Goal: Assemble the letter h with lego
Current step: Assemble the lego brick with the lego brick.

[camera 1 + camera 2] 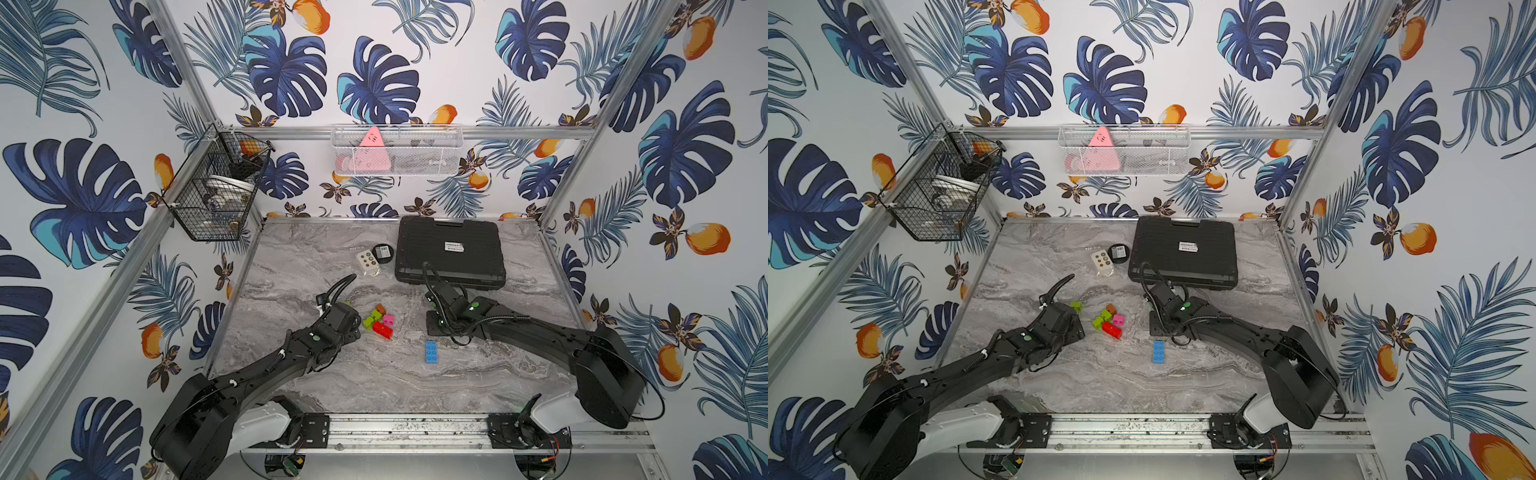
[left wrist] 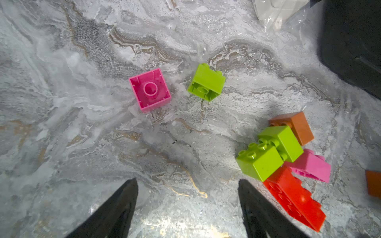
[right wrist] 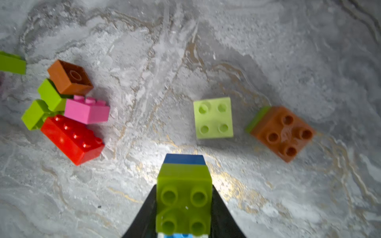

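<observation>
While the right fingers (image 3: 222,218) pinch a stack of studded plastic lego bricks (image 3: 184,185), lime green with blue at one end, the left fingers (image 2: 115,210) stand wide apart with nothing between them over the grey marbled surface (image 2: 61,144). Between the two arms, a long red brick (image 1: 382,330) lies close to a pink brick (image 1: 389,319), two lime green bricks (image 1: 369,322) and an orange brick (image 1: 380,308). A long blue brick (image 1: 431,352) lies apart, nearer the right arm.
</observation>
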{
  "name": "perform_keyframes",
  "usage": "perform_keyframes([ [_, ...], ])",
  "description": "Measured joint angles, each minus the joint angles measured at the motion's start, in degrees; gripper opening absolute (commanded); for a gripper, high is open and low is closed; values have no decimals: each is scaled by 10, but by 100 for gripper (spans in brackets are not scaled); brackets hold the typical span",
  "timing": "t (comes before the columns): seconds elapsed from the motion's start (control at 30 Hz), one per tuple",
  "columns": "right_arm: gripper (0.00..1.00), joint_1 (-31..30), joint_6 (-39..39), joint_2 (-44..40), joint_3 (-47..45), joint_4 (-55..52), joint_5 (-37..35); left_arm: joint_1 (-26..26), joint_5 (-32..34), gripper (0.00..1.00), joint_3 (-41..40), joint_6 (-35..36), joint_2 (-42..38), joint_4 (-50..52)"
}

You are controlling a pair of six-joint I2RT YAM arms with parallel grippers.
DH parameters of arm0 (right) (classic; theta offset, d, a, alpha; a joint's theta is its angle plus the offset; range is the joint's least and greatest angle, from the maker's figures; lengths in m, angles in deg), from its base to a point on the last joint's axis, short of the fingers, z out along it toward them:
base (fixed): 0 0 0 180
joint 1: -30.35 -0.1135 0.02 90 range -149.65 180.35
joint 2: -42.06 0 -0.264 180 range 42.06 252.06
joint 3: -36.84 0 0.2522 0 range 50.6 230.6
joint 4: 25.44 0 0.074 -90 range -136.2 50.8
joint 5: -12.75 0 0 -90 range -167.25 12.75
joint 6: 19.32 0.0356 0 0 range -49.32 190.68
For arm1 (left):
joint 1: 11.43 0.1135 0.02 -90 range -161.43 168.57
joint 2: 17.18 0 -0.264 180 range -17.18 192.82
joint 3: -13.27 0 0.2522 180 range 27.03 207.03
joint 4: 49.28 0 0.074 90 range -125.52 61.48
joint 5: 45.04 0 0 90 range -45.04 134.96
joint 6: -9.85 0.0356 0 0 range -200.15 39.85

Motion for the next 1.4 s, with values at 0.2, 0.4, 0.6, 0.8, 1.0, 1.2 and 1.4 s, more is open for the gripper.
perform_keyframes([
  [0.2,30,-32,45,-24,-19,-18,-19,0,0,82,0,0,4,0],
  [0.4,31,-64,80,0,-17,-24,-35,0,0,82,0,0,5,0],
  [0.6,31,-83,105,25,-11,-27,-50,0,0,82,0,0,7,0],
  [0.8,32,-93,118,37,-9,-24,-73,0,0,82,0,0,7,-2],
  [1.0,32,-103,119,46,-1,-31,-89,0,0,82,0,0,7,-2],
  [1.2,31,-108,129,44,-9,-24,-94,0,0,82,0,0,7,-2],
  [1.4,31,-124,144,44,-10,-26,-112,0,-1,82,0,0,7,-2],
])
